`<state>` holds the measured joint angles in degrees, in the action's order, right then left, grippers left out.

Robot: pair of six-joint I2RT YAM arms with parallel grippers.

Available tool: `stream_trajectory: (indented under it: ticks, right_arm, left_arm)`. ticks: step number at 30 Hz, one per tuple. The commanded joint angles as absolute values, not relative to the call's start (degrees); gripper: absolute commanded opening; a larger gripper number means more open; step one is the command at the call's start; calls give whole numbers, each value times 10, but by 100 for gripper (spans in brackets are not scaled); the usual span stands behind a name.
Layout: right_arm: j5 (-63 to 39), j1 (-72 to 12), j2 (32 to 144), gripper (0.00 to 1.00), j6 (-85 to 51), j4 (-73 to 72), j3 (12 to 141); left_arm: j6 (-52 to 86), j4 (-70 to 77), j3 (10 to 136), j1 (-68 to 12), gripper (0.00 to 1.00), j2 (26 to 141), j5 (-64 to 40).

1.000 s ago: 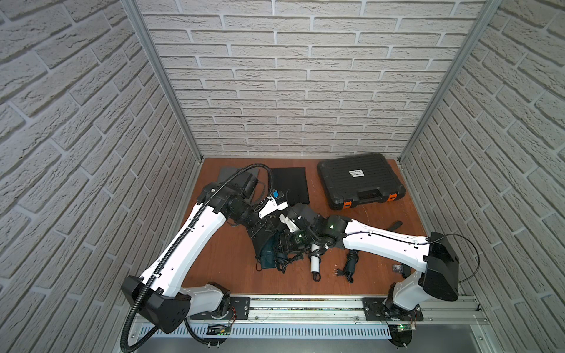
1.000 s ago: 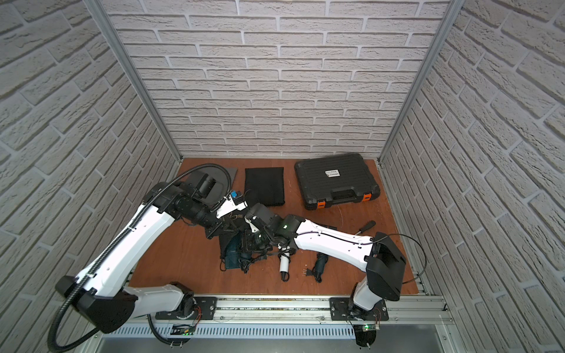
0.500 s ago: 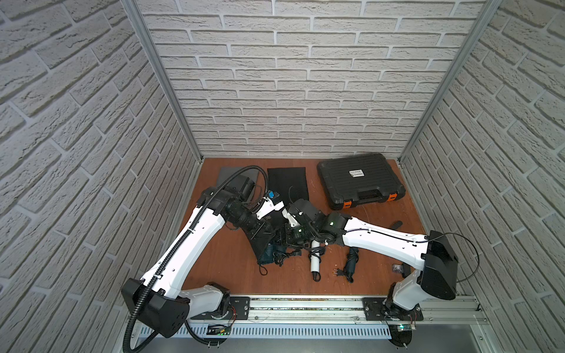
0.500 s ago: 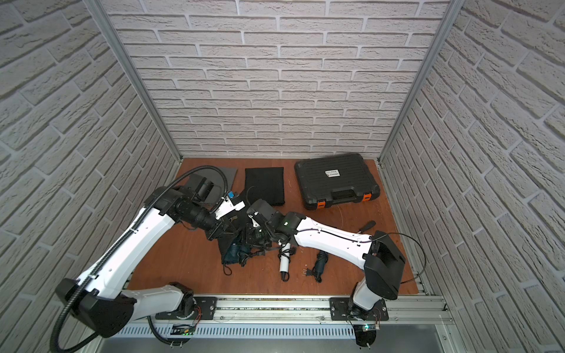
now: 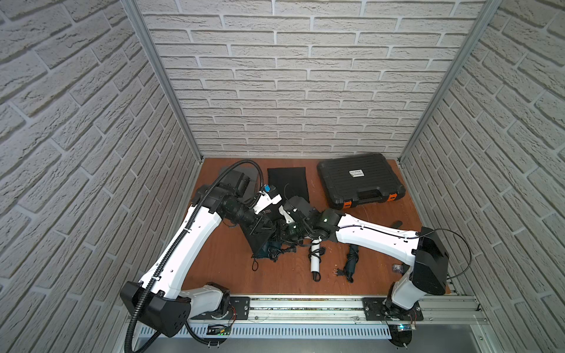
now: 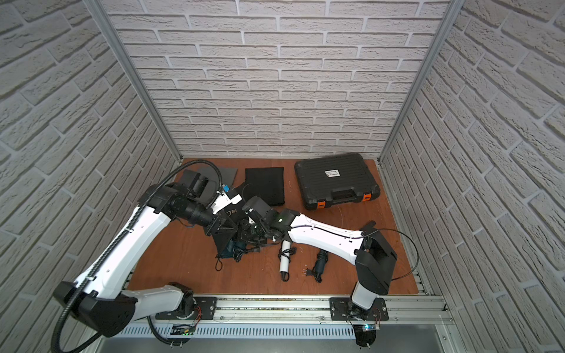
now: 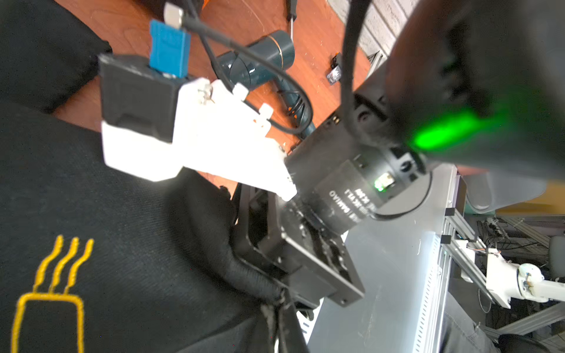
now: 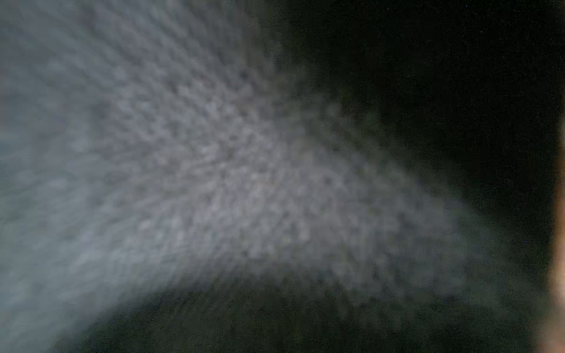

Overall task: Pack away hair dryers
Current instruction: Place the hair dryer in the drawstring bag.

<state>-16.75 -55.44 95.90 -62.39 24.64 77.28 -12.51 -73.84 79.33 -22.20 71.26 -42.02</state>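
Left pincer [image 5: 263, 226] is clamped tight on a black pouch [image 5: 260, 241], holding it up off the counter [image 5: 226, 262] a bit left of centre, about 8 o'clock. The pouch hangs as a slack triangle, and the left wrist view shows a yellow logo [image 7: 52, 290] on the cloth. Right pincer [image 5: 284, 233] is pushed in at the pouch mouth from the 3 o'clock side. Its fingers are buried in cloth, so I can't tell how wide they stand or whether they hold anything. The right wrist view is only blurred dark fabric. Teal dryer [image 5: 269, 248] lies at the pouch's lower edge, partly under the cloth, with its cord [image 5: 282, 251] spilling out beside it. I can't tell whether it is inside the pouch or just under it. White dryer [image 5: 315, 259] lies on the counter at 6 o'clock with its cord looped round it. Second teal dryer [image 5: 351, 263] is near it at 5 o'clock, not touching, with its plug [image 5: 336, 271] loose on the wood. No pincer is on either of these two. The case [image 5: 360, 183], closed, with orange latches, sits at 1 o'clock by the back wall. Flat pouch [image 5: 289, 183] lies at 12, and grey pouch [image 6: 221, 173] at 11, partly behind the left arm.
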Motion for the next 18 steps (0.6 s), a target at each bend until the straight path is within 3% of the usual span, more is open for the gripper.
stream_trajectory:
  ticks: [1,7,9,18]
  right_arm:
    - [-159,-553,938,28,-625,213,789]
    - [-165,-553,925,32,-626,196,775]
    - [-167,-553,923,43,-626,195,775]
    - [-156,-554,914,46,-608,215,775]
  left_arm:
    - [-119,-740,811,-215,0,709,-474]
    - [-119,-741,807,-209,0,705,-478]
    - [-118,-739,801,-209,0,704,-477]
    - [-74,-700,763,-184,0,694,-496]
